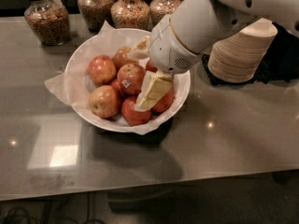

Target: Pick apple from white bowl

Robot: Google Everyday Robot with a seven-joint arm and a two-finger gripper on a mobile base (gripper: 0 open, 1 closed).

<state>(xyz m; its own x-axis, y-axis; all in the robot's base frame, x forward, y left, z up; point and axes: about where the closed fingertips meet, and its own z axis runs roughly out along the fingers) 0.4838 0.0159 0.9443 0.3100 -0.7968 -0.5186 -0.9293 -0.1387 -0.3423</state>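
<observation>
The white bowl (78, 59), lined with crinkled white paper, stands on the table left of centre and holds several red apples. The apple (130, 76) with a small white-and-dark sticker lies near the bowl's middle. My gripper (143, 78) reaches in from the upper right and hangs over the bowl's right half, just right of the stickered apple. One cream finger (153, 91) points down over the apples at the front right, the other (140, 47) shows at the back. The gripper is open and holds nothing. The arm hides the apples at the bowl's right.
Several glass jars (46, 18) of grains and nuts stand along the table's back edge. A stack of beige paper bowls (240, 52) sits on a dark mat to the right of the white bowl. The grey table (224, 139) reflects ceiling lights.
</observation>
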